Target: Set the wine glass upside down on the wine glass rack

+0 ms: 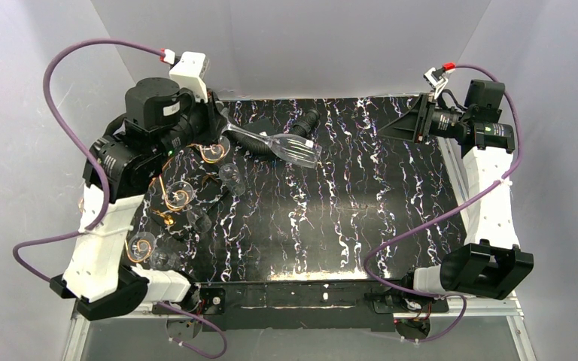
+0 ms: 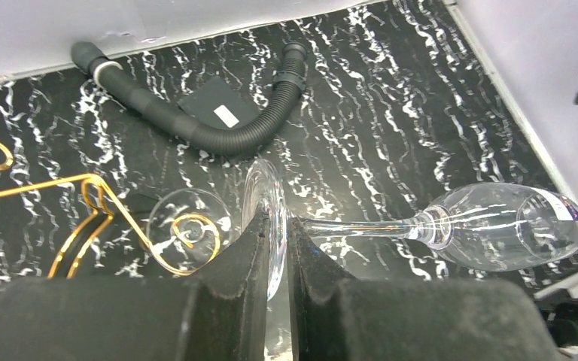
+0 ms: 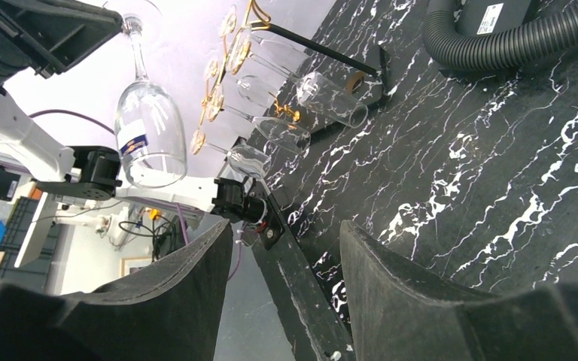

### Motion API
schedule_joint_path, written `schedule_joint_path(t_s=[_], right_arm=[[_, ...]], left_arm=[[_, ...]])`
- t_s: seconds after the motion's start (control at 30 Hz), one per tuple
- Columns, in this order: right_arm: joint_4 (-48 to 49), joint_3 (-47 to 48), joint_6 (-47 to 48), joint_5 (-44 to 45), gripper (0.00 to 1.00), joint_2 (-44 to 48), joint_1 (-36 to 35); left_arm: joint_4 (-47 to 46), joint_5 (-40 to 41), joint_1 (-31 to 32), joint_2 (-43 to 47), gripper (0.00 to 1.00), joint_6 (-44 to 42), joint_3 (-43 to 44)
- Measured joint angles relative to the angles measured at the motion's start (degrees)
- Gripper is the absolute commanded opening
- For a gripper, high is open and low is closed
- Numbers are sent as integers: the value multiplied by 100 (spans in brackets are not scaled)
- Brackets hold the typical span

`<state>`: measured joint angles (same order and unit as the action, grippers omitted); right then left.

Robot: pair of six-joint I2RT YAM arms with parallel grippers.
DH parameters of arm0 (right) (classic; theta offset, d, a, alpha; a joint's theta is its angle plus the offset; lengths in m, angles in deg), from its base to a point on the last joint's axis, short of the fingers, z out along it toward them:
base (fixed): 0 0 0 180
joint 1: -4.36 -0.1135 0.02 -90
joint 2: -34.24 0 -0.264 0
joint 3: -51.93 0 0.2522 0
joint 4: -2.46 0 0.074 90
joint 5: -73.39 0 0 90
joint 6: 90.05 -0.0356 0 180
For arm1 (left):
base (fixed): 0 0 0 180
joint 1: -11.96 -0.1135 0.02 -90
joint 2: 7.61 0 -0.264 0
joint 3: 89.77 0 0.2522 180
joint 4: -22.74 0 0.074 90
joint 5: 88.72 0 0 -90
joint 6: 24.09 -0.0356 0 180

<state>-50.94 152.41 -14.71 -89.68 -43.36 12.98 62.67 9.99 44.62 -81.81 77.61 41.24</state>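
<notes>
My left gripper point(image 2: 275, 222) is shut on the round foot of a clear wine glass point(image 2: 497, 226). The glass lies nearly level in the air, stem and bowl pointing right over the black marbled table point(image 1: 346, 218). From above, this wine glass point(image 1: 295, 148) reaches out from the left gripper point(image 1: 220, 118) at the back left. The wine glass rack point(image 1: 177, 194), gold wire with curled scrolls, stands just left of it, below the gripper. One rack scroll point(image 2: 188, 229) holds the foot of another glass. My right gripper point(image 1: 391, 126) stands open with nothing in it at the back right.
Several other clear glasses point(image 1: 233, 178) hang bowl-down on the rack point(image 3: 226, 68). A black corrugated hose point(image 2: 196, 124) and a flat black box point(image 2: 218, 105) lie at the table's back edge. Grey walls close in the left, back and right sides.
</notes>
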Motion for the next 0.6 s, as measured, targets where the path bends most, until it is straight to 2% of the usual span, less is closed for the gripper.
schedule_joint_path(t_s=[0.33, 0.6], right_arm=[[-649, 0, 839, 262, 62, 0, 0], [-953, 0, 1224, 372, 62, 0, 0]], left_arm=[[-42, 289, -48, -367, 0, -962, 181], [-120, 415, -157, -656, 0, -1582, 680]])
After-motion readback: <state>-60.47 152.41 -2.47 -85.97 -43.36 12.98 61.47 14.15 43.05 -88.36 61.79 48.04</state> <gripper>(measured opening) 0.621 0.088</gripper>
